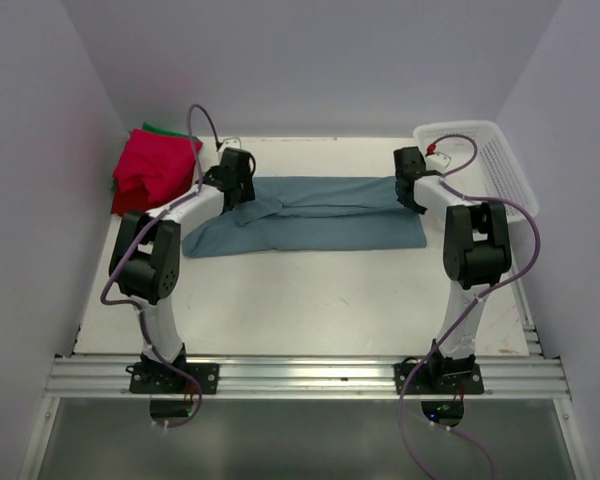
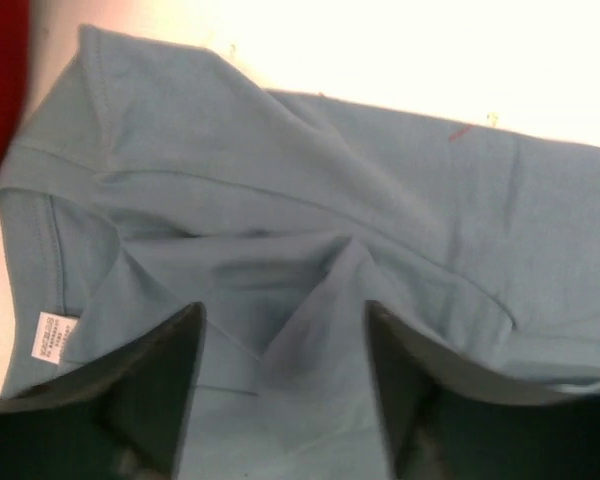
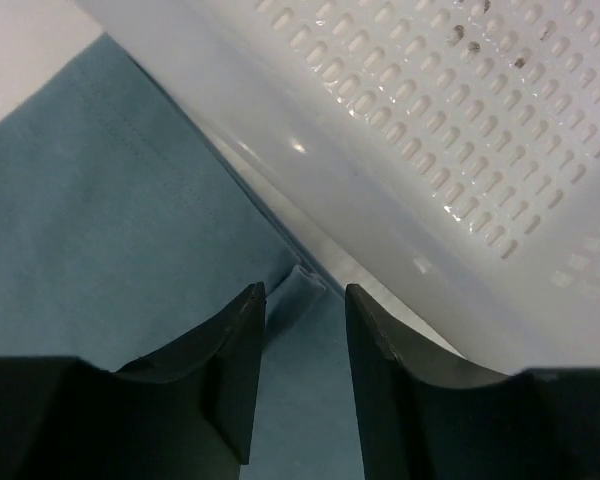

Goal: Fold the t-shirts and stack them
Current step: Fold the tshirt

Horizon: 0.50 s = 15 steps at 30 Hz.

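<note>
Looking down, we see the blue-grey t-shirt [image 1: 310,225] folded lengthwise across the worktop [image 1: 330,290]; our left pincer [image 2: 285,320] and right pincer [image 3: 305,295], jaws apart and empty, hang over its two ends. Farther back-left sit the folded red t-shirts [image 1: 150,170].

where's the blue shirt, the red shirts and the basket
blue shirt [image 1: 320,222], top view, middle of the folded cloth
red shirts [image 1: 152,170], top view, top of the pile
basket [image 1: 508,172], top view, right mesh wall
</note>
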Each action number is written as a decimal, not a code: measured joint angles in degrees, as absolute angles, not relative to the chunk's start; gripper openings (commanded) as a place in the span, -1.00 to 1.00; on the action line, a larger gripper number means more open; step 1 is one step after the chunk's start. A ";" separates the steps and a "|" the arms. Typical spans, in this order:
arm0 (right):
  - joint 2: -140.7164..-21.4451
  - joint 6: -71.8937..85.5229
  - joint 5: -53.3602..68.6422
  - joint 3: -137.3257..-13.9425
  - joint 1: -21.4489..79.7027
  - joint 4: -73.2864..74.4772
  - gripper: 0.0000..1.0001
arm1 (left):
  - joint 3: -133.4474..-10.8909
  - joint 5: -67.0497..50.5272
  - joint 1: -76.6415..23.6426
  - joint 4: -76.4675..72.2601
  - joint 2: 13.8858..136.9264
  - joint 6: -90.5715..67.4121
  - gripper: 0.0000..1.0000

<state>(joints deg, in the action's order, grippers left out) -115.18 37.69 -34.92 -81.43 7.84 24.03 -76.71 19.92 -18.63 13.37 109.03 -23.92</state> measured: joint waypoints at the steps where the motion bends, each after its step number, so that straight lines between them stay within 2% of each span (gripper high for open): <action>1: -115.15 37.10 -34.76 -81.43 7.90 23.57 0.23 | -76.62 20.12 -18.37 12.47 109.03 -24.05 0.80; 2: -115.15 36.69 -34.46 -81.41 7.97 22.72 0.39 | -76.38 20.40 -18.11 11.14 109.01 -24.25 1.00; 6: -113.71 34.52 -32.67 -79.61 8.49 19.25 0.67 | -74.13 21.45 -17.47 6.48 107.92 -24.75 1.00; 15: -97.67 30.24 -30.68 -71.99 8.71 11.84 0.69 | -67.66 19.99 -17.37 1.65 93.21 -24.99 1.00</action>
